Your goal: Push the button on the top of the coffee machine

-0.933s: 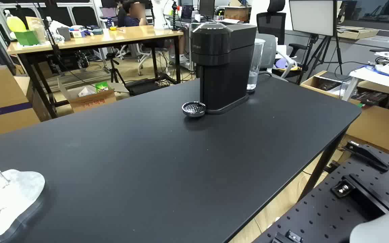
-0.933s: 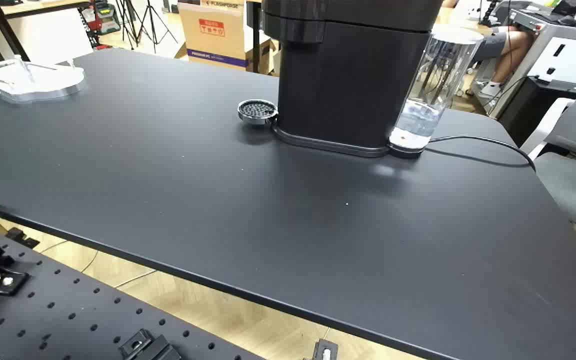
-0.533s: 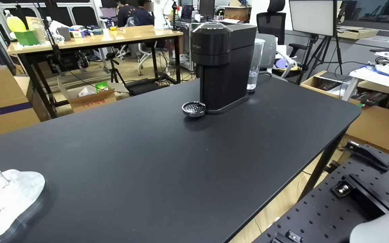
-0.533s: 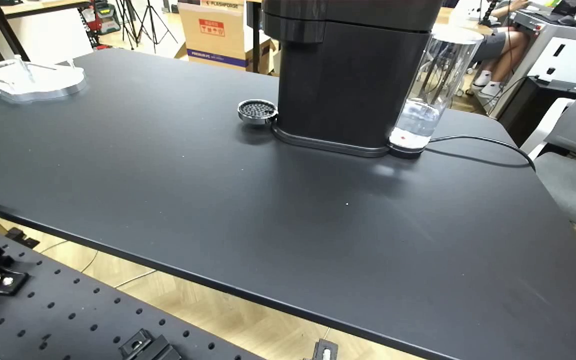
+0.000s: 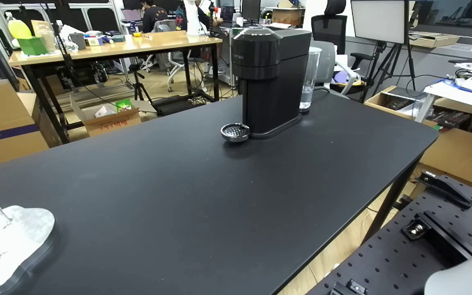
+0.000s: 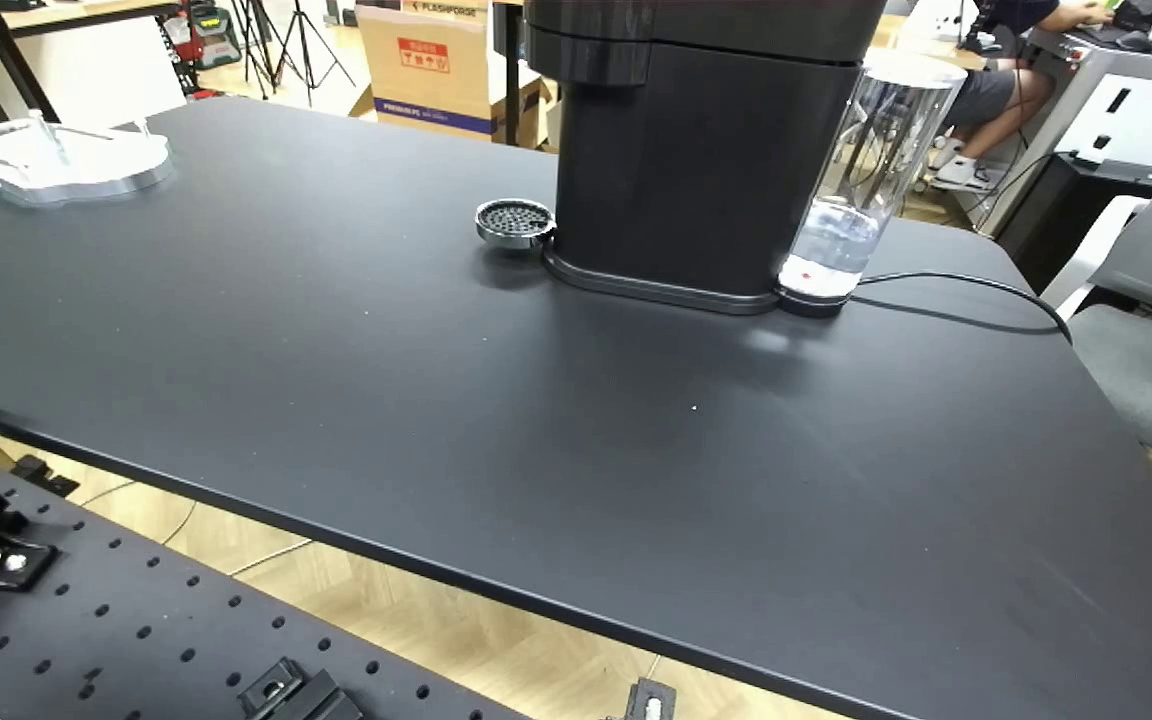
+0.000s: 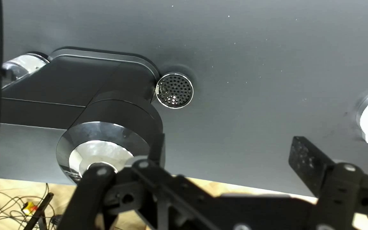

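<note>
The tall black coffee machine point(image 5: 283, 82) stands on the black table; it also shows in an exterior view with its top cut off point(image 6: 686, 180). Its round drip tray point(image 5: 235, 133) sticks out at the base. Its clear tank point(image 6: 861, 190) holds some water at the back. In the wrist view the machine point(image 7: 123, 76) is seen from above at left, with a glossy round silver top point(image 7: 99, 150) partly hidden behind the left finger. My gripper point(image 7: 228, 145) is open and empty, its left finger overlapping the machine's head in view; contact cannot be told. The gripper is outside both exterior views.
A white plate with upright pegs point(image 5: 12, 241) lies on the table point(image 5: 170, 196), away from the machine. A power cord point(image 6: 966, 280) runs from behind the tank over the table edge. A perforated black mounting plate point(image 6: 166, 620) stands along the table's near edge. A grey chair point(image 6: 1151, 350) is beside the table.
People in the background have shifted position. The coffee machine and the things on the table have not moved in the exterior views. No earlier wrist frame is given.
</note>
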Available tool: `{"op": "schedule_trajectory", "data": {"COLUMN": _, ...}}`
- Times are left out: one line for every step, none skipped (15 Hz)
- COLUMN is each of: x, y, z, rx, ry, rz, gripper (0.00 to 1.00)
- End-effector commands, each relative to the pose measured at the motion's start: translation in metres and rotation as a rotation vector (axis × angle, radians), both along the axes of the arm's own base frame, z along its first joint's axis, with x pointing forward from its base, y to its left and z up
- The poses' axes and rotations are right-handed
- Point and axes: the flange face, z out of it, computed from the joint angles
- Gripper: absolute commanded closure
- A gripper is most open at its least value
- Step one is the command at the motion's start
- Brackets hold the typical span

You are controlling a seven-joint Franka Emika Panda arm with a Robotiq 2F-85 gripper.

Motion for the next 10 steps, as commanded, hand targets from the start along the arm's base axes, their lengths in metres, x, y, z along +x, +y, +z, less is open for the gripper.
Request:
{"op": "schedule_trajectory", "data": {"x": 0.015, "y": -0.013, "z": 0.0, "rx": -0.005, "ry": -0.03, "rz": -0.047, "gripper": 0.0}}
{"op": "schedule_trajectory", "data": {"x": 0.023, "y": -0.023, "z": 0.0, "rx": 0.003, "ry": -0.038, "rz": -0.071, "gripper": 0.0}}
{"op": "schedule_trajectory", "data": {"x": 0.03, "y": -0.032, "z": -0.002, "rx": 0.01, "ry": -0.042, "rz": -0.09, "gripper": 0.0}}
{"op": "schedule_trajectory", "data": {"x": 0.037, "y": -0.042, "z": -0.004, "rx": 0.012, "ry": -0.044, "rz": -0.109, "gripper": 0.0}}
{"op": "schedule_trajectory", "data": {"x": 0.046, "y": -0.053, "z": -0.006, "rx": 0.012, "ry": -0.043, "rz": -0.128, "gripper": 0.0}}
{"op": "schedule_trajectory", "data": {"x": 0.053, "y": -0.061, "z": -0.007, "rx": 0.015, "ry": -0.041, "rz": -0.144, "gripper": 0.0}}
{"op": "schedule_trajectory", "data": {"x": 0.061, "y": -0.068, "z": -0.01, "rx": 0.014, "ry": -0.038, "rz": -0.155, "gripper": 0.0}}
{"op": "schedule_trajectory", "data": {"x": 0.069, "y": -0.073, "z": -0.011, "rx": 0.012, "ry": -0.037, "rz": -0.154, "gripper": 0.06}}
{"op": "schedule_trajectory", "data": {"x": 0.077, "y": -0.077, "z": -0.011, "rx": 0.01, "ry": -0.043, "rz": -0.16, "gripper": 0.27}}
{"op": "schedule_trajectory", "data": {"x": 0.084, "y": -0.078, "z": -0.01, "rx": 0.01, "ry": -0.046, "rz": -0.167, "gripper": 0.3}}
